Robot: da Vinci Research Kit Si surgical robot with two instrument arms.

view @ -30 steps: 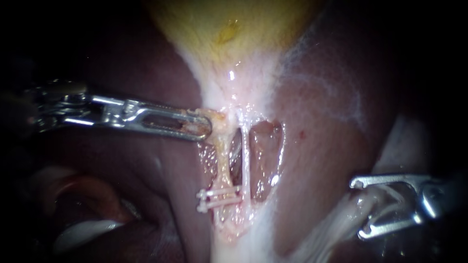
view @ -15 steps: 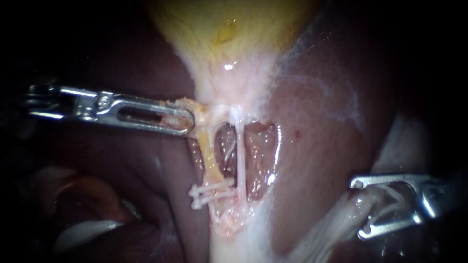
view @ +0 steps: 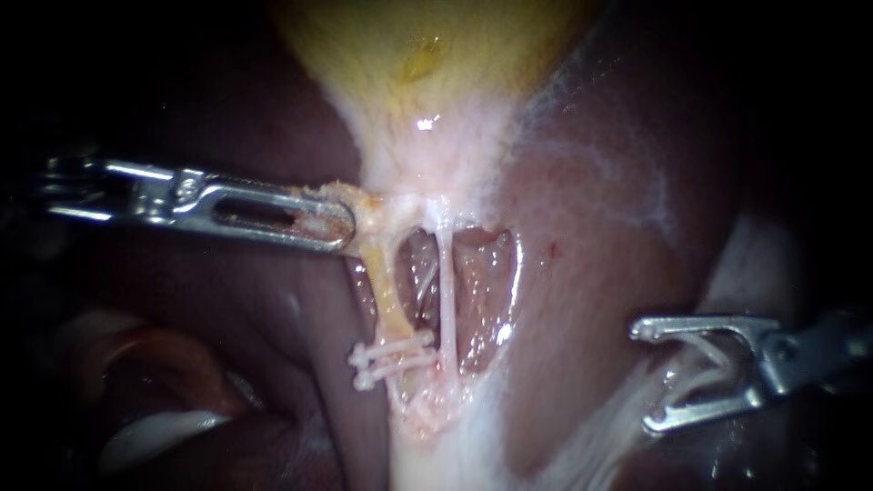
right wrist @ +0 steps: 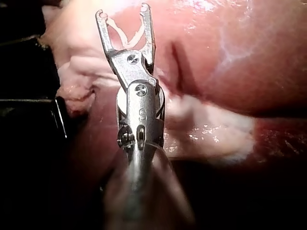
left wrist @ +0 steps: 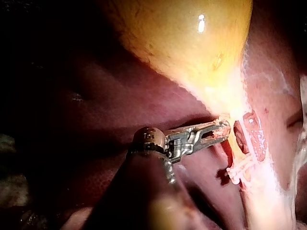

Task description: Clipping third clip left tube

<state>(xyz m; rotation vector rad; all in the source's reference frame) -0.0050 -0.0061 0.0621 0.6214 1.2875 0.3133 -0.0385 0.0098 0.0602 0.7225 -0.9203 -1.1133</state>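
Note:
The yellow gallbladder point(view: 427, 55) narrows to a neck, from which two tubes run down over an opened window in the liver point(view: 600, 227). The yellowish left tube point(view: 389, 300) carries two white clips point(view: 391, 356) low down. The thin white right tube point(view: 446, 291) is bare. My left instrument point(view: 338, 227) is shut on yellowish tissue where the left tube meets the neck, and holds it out to the left; this also shows in the left wrist view point(left wrist: 221, 129). My right instrument point(view: 651, 375) stands well right of the tubes with its jaws wide apart, holding a white V-shaped clip point(right wrist: 125, 36).
Pale whitish tissue point(view: 600, 436) lies under and beside my right instrument. Glistening pink folds point(view: 155, 364) sit at the lower left. Dark liver surface surrounds the window on both sides.
My left instrument has drawn the neck tissue to the left, which straightened the left tube and widened the window. In the last half second my right instrument has shifted left, toward the tubes.

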